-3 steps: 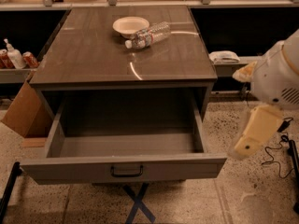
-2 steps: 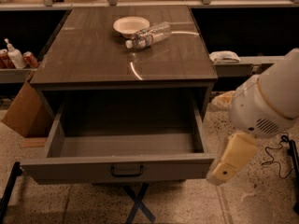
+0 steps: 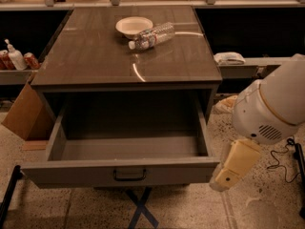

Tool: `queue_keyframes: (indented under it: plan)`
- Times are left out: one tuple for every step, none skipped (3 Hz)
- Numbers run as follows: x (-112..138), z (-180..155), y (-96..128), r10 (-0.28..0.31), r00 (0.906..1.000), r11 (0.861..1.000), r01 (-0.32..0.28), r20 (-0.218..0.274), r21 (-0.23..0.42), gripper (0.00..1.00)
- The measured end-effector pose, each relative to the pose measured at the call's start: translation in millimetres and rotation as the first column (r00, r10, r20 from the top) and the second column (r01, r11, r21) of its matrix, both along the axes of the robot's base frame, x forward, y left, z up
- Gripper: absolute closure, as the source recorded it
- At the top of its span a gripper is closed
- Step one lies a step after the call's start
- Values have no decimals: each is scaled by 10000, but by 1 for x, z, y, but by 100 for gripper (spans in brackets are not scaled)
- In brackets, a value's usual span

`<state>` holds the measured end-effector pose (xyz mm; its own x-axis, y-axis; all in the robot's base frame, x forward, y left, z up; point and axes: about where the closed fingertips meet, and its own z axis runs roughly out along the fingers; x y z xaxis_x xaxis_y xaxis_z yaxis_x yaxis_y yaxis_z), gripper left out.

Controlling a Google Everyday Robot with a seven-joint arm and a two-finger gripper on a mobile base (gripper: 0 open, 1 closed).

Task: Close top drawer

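The top drawer [image 3: 71,173] is pulled far out of the table [image 3: 95,61]. My gripper [image 3: 223,179] hangs low, just beside its front right corner, and it is open. A bowl [image 3: 133,26] and a bottle [image 3: 153,35] sit on top, and a cardboard box [image 3: 24,114] leans at the left.

top drawer [image 3: 86,173]: grey-brown wood, front and inside alike; handle [image 3: 129,175] black. cabinet top [image 3: 95,56]: same grey-brown, faint grain, pale glare streaks. bowl [image 3: 133,26]: off-white. bottle [image 3: 153,35]: clear, white cap. cardboard box [image 3: 23,114]: tan. floor [image 3: 267,210]: beige, dark-speckled. gripper [image 3: 225,177], low at the right beside the drawer front's end: pale yellow; arm housing [image 3: 271,106] above it white, tan band.
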<state>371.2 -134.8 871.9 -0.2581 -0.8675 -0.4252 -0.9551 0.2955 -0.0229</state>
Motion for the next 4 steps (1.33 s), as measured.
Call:
queue_keyframes:
  plan:
    - [1, -19, 9, 101, 9997, 9998, -97, -243, 180, 16]
    - [2, -40, 24, 298, 9979, 9992, -282, -583, 282, 41]
    - [3, -57, 42, 274, 9956, 9980, -220, -901, 596, 70]
    - [-3, -93, 57, 242, 9920, 9969, -146, -1242, 771, 95]
